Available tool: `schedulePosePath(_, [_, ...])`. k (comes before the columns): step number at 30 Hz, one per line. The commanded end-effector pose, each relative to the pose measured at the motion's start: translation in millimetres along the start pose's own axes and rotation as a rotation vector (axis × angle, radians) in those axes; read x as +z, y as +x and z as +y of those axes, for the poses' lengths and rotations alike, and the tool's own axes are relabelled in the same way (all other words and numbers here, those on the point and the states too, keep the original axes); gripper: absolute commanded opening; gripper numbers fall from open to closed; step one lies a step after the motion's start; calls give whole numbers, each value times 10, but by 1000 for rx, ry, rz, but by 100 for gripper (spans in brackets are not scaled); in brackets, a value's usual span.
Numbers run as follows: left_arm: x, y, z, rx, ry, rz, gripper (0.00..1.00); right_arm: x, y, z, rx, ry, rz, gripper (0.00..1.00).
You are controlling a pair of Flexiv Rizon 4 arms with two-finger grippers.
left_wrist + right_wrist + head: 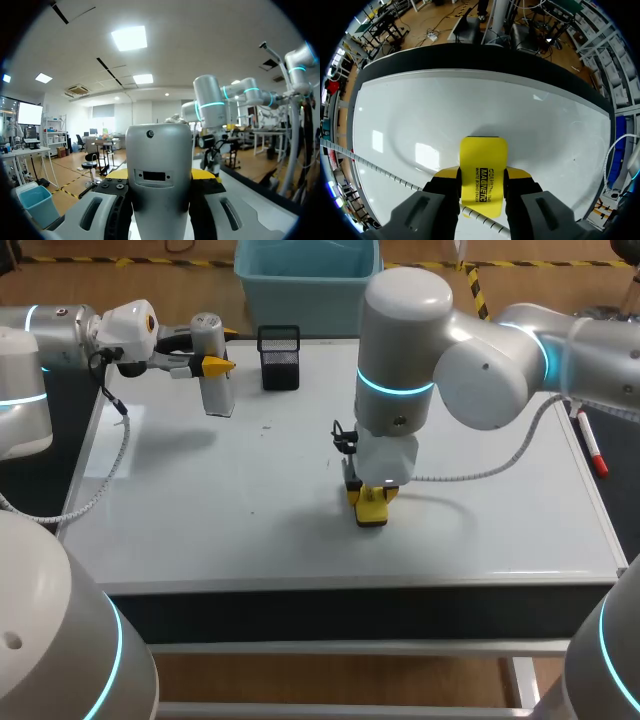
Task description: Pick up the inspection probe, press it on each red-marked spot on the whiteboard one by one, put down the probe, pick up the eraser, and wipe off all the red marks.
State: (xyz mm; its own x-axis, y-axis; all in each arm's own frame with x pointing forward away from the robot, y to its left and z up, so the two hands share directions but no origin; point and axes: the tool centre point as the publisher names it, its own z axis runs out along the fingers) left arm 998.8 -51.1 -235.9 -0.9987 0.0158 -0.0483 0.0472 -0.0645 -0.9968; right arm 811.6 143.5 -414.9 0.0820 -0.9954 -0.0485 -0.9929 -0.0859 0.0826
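yellow block eraser (372, 510) flat on white whiteboard (200, 510), mid-board | right gripper (482, 173) clamped on its two sides | grey cylindrical inspection probe (217, 392) upright, far left, pinched by left gripper (160, 176) | black mesh cup (279, 358) just right of probe, far edge

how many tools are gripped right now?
2. The probe in the left gripper, at the whiteboard's far-left part; the eraser in the right gripper, near its middle. None seems hidden.
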Motion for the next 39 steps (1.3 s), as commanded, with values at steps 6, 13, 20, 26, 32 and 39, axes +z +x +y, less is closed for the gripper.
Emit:
schedulePosePath(6, [3, 4, -15, 0, -1, -1, 0, 17, 21, -27, -15, 10, 11, 0])
schedulePosePath(13, [3, 4, -15, 0, -1, -1, 0, 52, 31, -46, -21, 5, 25, 0])
schedulePosePath(20, [3, 4, -15, 0, -1, -1, 0, 65, 73, -56, -15, 7, 34, 0])
schedulePosePath(26, [3, 4, -15, 0, -1, -1, 0, 78, 151, -75, 3, 6, 42, 0])
schedulePosePath(32, [3, 4, -15, 0, -1, -1, 0, 86, 322, -128, 44, 4, 51, 0])
schedulePosePath(39, [3, 4, -15, 0, -1, -1, 0, 81, 500, -164, 85, 7, 60, 0])
